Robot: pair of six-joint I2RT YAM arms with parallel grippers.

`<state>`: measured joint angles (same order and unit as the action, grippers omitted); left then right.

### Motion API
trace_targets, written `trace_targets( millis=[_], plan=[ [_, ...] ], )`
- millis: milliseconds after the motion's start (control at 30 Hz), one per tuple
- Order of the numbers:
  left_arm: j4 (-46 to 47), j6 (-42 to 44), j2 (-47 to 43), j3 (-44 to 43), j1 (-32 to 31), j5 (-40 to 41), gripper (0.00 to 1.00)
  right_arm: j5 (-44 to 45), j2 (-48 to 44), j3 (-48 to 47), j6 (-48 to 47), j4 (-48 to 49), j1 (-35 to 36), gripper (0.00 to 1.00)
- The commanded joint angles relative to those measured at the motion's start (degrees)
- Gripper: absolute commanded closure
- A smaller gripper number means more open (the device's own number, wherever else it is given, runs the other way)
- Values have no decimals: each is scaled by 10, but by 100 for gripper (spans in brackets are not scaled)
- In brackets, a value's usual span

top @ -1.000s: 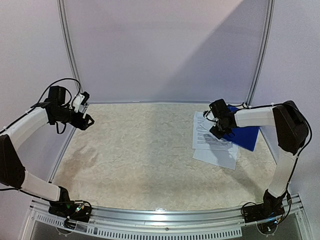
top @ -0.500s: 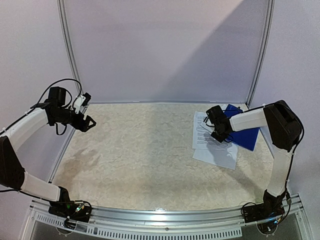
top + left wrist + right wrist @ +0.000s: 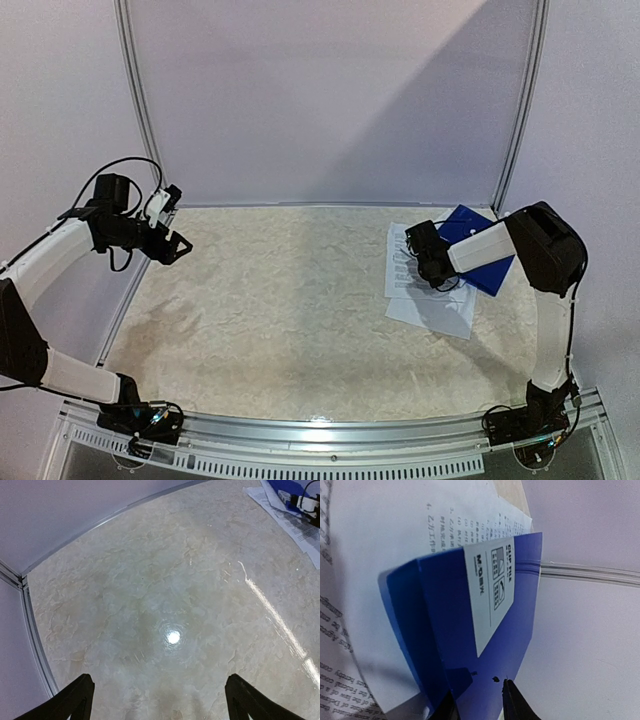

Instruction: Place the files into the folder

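R gripper point(image 3: 432, 262) pinches folder point(image 3: 466, 223) edge at table's point(image 3: 280, 300) far-right corner. Folder lies partly on files point(image 3: 432, 305), cover w/ white label point(image 3: 492, 585) raised. L gripper point(image 3: 160, 705) wide open, empty, hovers above far-left table.

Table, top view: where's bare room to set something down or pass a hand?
Free: the whole middle and left of the table, back edge to near edge, between the left gripper and the files. Also the near-right strip in front of the files. Crowded: the far right corner, where the files, the folder and the right gripper overlap.
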<state>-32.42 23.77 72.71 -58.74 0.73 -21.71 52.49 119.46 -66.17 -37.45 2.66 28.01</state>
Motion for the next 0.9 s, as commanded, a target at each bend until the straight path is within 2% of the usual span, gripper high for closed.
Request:
trace_targets(
  millis=[0, 33, 100, 133, 233, 400, 500, 600, 667, 767, 867],
  plan=[
    [-7, 5, -8, 7, -5, -14, 7, 97, 8, 7, -51, 91, -4, 78],
    [-9, 5, -9, 7, -5, -16, 7, 105, 7, 7, -57, 104, -6, 81],
    [-11, 5, -9, 5, -5, -19, 7, 116, 5, 7, -64, 119, -8, 96],
    [-13, 6, -9, 4, -5, -20, 7, 120, 1, 8, -69, 125, -8, 100],
    [-19, 10, -10, 1, -5, -20, 7, 128, -19, 8, -79, 129, -5, 100],
    [-28, 12, -9, -7, -5, -11, 6, 140, -112, 16, -101, 158, 21, 100],
    [-32, 12, -10, -12, -5, -7, 6, 155, -176, 28, -179, 254, 53, 100],
    [-34, 11, -12, -16, -5, -6, 6, 161, -217, 27, -317, 409, 96, 100],
    [-33, 11, -14, -15, -5, -4, 6, 151, -228, 22, -409, 472, 134, 100],
    [-32, 9, -16, -14, -5, 1, 6, 135, -223, 6, -480, 472, 207, 100],
    [-33, 8, -20, -12, -5, 5, 6, 124, -192, -9, -468, 416, 267, 100]
  ],
)
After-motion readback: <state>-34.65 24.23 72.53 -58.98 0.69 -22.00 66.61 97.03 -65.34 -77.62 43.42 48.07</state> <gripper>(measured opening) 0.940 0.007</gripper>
